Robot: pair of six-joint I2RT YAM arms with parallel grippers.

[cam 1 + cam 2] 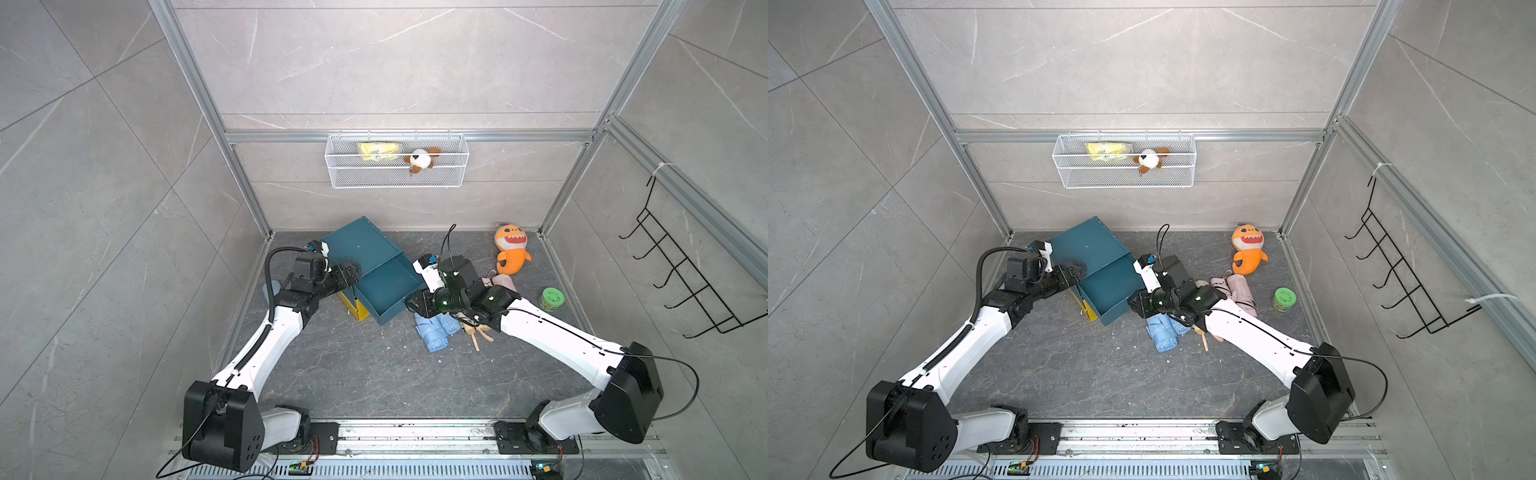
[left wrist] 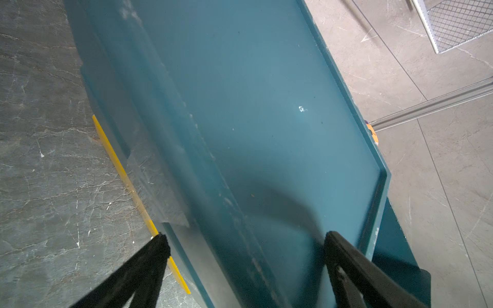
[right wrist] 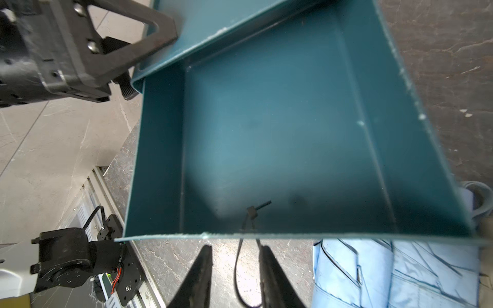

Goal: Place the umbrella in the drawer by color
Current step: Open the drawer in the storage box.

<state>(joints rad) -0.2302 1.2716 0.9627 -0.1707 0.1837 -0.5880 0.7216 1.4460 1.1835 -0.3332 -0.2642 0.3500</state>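
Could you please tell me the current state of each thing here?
Blue drawer: pulled out, empty.
Yellow drawer: looks shut.
Blue umbrella: folded, lying beside the blue drawer.
Pink umbrella: folded, lying on the table.
Left gripper: open, over the cabinet.
Right gripper: open, at the blue drawer's front.

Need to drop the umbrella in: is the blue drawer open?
Open. The drawer stands pulled out of the cabinet, its bare floor showing.

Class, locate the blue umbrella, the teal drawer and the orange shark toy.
blue umbrella [image 1: 434, 336]: a top view, folded canopy.
teal drawer [image 3: 280, 133]: right wrist view, inner floor.
orange shark toy [image 1: 513, 261]: a top view, body.
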